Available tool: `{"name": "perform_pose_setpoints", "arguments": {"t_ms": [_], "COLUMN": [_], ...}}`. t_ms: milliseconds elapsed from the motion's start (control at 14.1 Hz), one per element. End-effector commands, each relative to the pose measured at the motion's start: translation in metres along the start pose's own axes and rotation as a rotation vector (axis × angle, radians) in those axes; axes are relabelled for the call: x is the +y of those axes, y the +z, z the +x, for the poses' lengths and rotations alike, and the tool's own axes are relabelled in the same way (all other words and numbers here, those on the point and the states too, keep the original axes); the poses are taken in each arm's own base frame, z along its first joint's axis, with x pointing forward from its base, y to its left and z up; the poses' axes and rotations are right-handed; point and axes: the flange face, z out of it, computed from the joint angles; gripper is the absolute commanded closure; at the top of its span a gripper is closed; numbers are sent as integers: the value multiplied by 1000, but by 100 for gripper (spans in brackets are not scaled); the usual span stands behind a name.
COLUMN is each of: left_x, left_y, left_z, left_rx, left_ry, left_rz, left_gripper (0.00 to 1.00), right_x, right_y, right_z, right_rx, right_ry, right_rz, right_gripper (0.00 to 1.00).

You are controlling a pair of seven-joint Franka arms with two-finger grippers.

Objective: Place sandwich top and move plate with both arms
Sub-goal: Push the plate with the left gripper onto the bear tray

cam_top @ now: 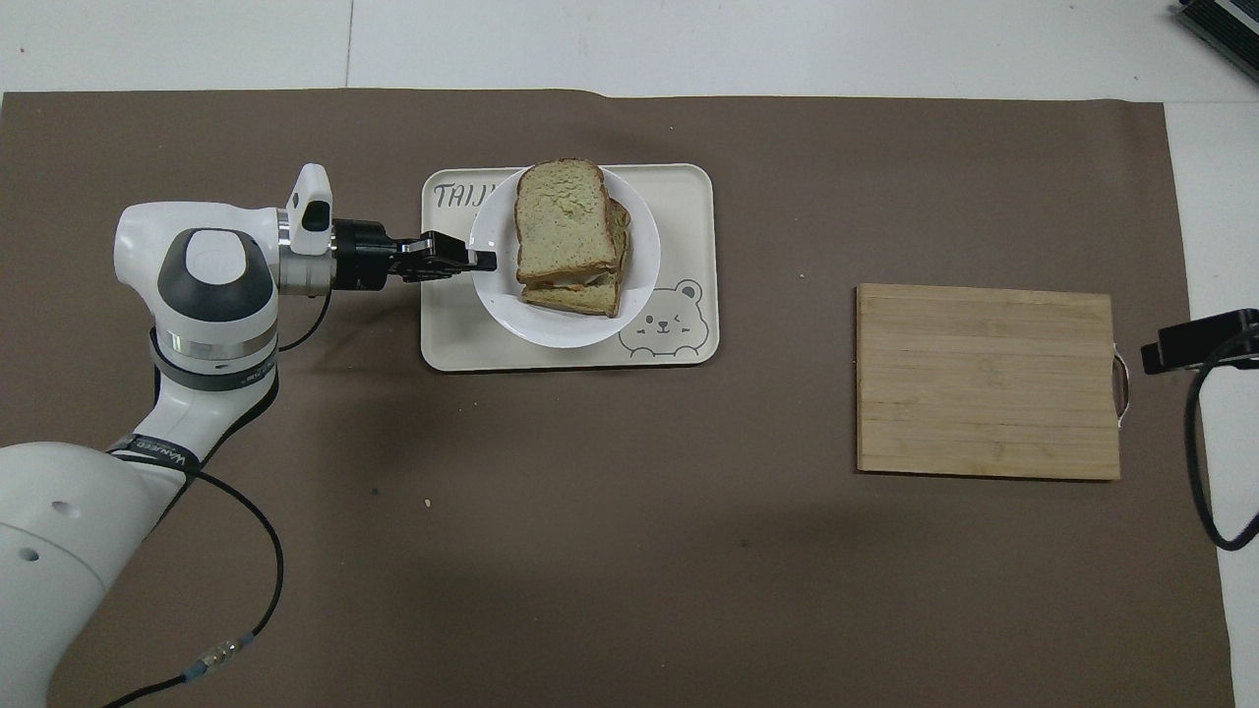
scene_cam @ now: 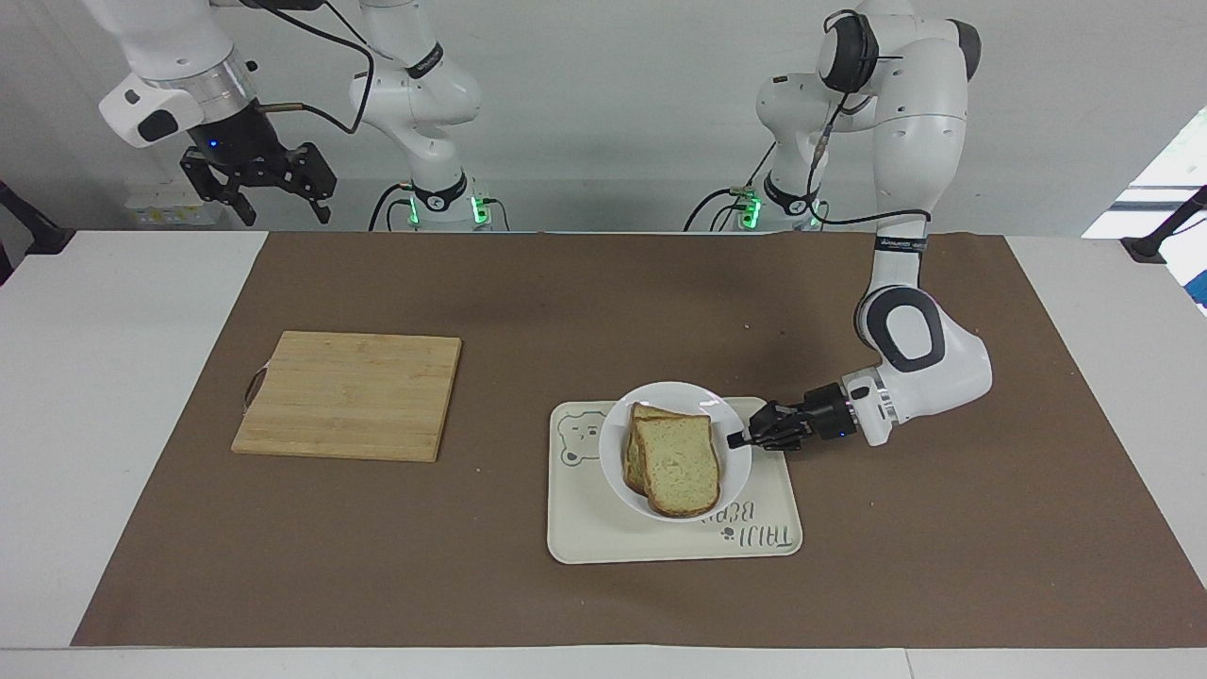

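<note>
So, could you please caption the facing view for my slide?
Left gripper grips the rim of the plate bearing the sandwich, over the tray.

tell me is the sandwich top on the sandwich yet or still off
On. The sandwich top lies flat on the stacked sandwich on the plate, which the left gripper holds by its rim over the tray.

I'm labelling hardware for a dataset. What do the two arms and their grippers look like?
Both arms are glossy white and jointed. The left arm has dark grey oval joint caps, a black lettered band and a black cable along it. Its left gripper is black with two slim fingers. The right gripper is black too, under a silver ring, with a small blue light.
</note>
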Motion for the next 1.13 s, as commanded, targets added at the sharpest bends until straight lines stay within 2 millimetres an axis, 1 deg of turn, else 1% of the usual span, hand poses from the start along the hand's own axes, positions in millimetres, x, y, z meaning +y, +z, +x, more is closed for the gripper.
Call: {"name": "perform_pose_setpoints", "arguments": {"t_ms": [0,141,424,495,636,707,777,919,990,1060], "left_x": [13,13,6,-6,-10,-7,-2,-6,-4,-6], "left_y": [11,12,5,10,12,15,25,19,23,21], "left_z": [3,3,8,8,10,9,6,7,6,8], "left_rx": [-4,-5,47,42,40,43,20,14,12,31], "left_ry": [12,13,-4,-14,3,16,37,47,49,52], "left_rz": [15,18,52,64,105,122,142,163,164,182], "left_gripper": [100,100,100,100,100,100,100,100,100,100], "right_x": [0,0,0,0,0,0,0,0,0,0], "right_y": [-3,-3,-3,-3,-3,-3,-3,-3,-3,-3], "right_z": [2,2,2,2,2,2,2,2,2,2], "right_rx": [1,3,5,2,3,3,1,3,1,1], "right_ry": [-17,-17,-17,-17,-17,-17,-17,-17,-17,-17], "right_rz": [16,16,16,16,16,16,16,16,16,16], "right_gripper": [0,0,0,0,0,0,0,0,0,0]}}
